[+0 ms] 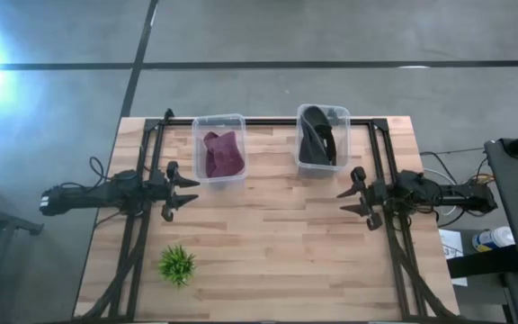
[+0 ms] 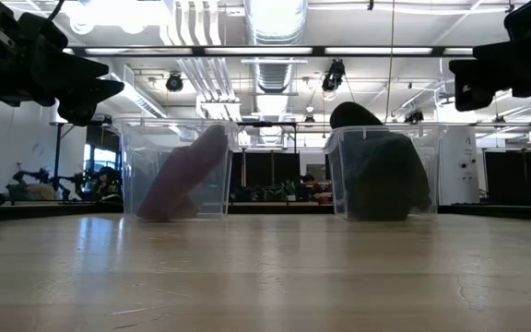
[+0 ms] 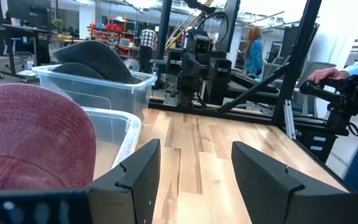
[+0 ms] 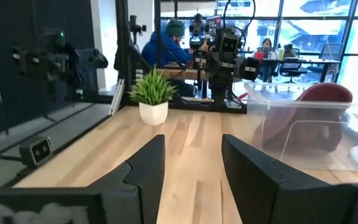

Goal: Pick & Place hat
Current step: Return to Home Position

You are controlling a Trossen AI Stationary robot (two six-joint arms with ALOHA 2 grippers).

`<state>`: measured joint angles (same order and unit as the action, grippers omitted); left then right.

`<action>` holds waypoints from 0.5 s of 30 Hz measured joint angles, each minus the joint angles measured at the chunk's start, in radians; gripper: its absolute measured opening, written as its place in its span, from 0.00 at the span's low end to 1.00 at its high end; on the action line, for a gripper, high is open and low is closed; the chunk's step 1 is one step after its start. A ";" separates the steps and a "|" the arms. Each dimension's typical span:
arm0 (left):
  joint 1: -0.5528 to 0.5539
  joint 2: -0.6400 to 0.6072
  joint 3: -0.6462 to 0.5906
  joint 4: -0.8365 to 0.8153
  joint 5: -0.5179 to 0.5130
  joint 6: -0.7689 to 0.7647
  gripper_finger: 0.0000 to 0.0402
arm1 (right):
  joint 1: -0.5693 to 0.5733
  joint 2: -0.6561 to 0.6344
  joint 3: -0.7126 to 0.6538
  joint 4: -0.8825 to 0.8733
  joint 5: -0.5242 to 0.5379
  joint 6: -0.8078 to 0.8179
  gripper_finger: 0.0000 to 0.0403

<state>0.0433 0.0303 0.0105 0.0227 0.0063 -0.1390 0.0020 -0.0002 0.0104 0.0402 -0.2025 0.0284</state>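
A maroon cap [image 1: 224, 153] leans inside a clear plastic bin [image 1: 218, 121] at the table's far side; it also shows in the low view [image 2: 184, 172] and in the left wrist view [image 3: 33, 137]. A black hat [image 1: 317, 137] stands in a second clear bin [image 1: 323, 110] to its right, its top sticking above the rim [image 2: 356, 114]. My left gripper [image 1: 185, 191] hovers open above the table, left of the maroon cap's bin. My right gripper [image 1: 352, 202] hovers open, near and right of the black hat's bin.
A small green potted plant [image 1: 177, 264] stands near the table's near-left corner. Black frame rails [image 1: 142, 171] run along both table sides and the far edge. Bare wood lies between the grippers [image 1: 268, 225]. People show in the room beyond the table.
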 joint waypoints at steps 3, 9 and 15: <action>0.000 0.000 0.000 0.000 0.000 0.000 0.48 | 0.000 0.009 0.000 0.002 0.000 0.011 0.38; 0.001 0.000 0.000 0.000 0.000 0.000 0.48 | 0.000 0.028 -0.001 0.001 0.002 0.109 0.38; 0.000 0.000 0.000 0.000 0.000 0.000 0.48 | 0.000 0.035 -0.001 0.001 0.003 0.128 0.38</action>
<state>0.0437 0.0303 0.0105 0.0223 0.0063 -0.1390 0.0017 0.0349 0.0097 0.0414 -0.1993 0.1565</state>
